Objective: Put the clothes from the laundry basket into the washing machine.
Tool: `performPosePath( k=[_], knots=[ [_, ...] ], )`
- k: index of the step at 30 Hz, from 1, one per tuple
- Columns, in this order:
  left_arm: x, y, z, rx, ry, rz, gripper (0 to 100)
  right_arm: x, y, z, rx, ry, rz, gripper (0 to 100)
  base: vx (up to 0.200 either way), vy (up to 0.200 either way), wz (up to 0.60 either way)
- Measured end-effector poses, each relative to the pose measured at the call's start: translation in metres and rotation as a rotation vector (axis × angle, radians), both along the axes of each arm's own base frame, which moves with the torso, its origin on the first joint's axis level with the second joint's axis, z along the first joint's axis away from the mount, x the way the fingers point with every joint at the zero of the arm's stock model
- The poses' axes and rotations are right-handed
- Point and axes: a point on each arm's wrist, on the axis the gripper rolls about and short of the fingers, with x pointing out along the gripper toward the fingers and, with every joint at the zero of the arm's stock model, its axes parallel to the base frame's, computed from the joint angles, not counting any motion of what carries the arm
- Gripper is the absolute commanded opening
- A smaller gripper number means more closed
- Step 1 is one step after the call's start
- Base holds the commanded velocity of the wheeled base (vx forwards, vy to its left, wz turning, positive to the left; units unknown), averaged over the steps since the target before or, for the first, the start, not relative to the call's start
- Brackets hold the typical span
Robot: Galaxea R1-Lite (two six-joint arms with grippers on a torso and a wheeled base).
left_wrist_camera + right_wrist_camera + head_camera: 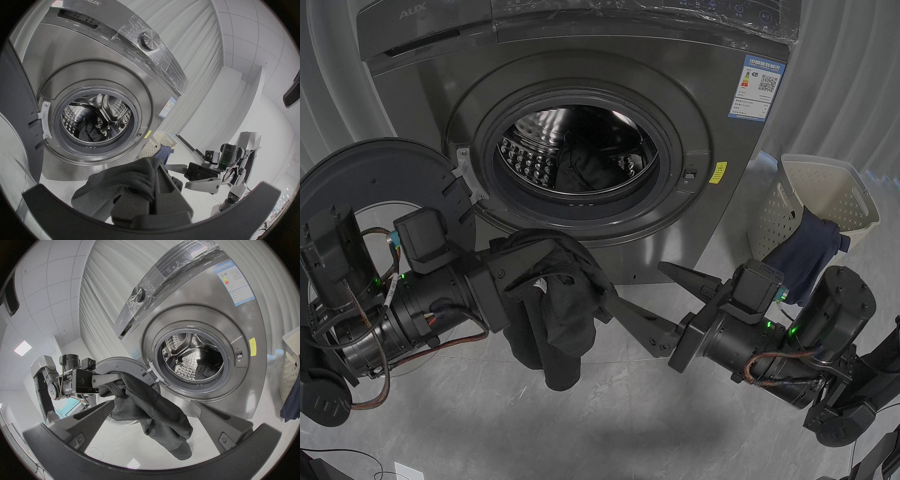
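My left gripper [540,265] is shut on a black garment [562,325] that hangs from it, low in front of the washing machine's open porthole [575,156]. In the left wrist view the same garment [125,184] is draped over the fingers [165,190]. A dark piece of clothing [584,165] lies inside the drum. My right gripper [650,294] is open and holds nothing, just right of the hanging garment. The white laundry basket [837,187] stands on the floor at the right, with a navy garment [803,253] draped over its rim.
The machine's round door [375,181] is swung open to the left, behind my left arm. Grey tiled floor [612,412] lies in front of the machine. Curtains hang behind the machine and the basket.
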Motion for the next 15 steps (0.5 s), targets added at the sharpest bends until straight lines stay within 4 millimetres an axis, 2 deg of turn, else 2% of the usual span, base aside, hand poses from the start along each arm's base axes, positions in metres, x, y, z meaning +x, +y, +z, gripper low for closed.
performPosePath(
  k=[10,15],
  knots=[
    [0.001,-0.001,0.001,0.0,-0.003,-0.001,0,0.006,0.012,-0.009,-0.009,0.003,0.009,100,0.0,0.0,0.0],
    [-0.002,-0.001,0.001,-0.001,-0.006,-0.009,0,0.025,0.018,-0.006,0.005,-0.025,-0.028,100,0.0,0.0,0.0]
  ],
)
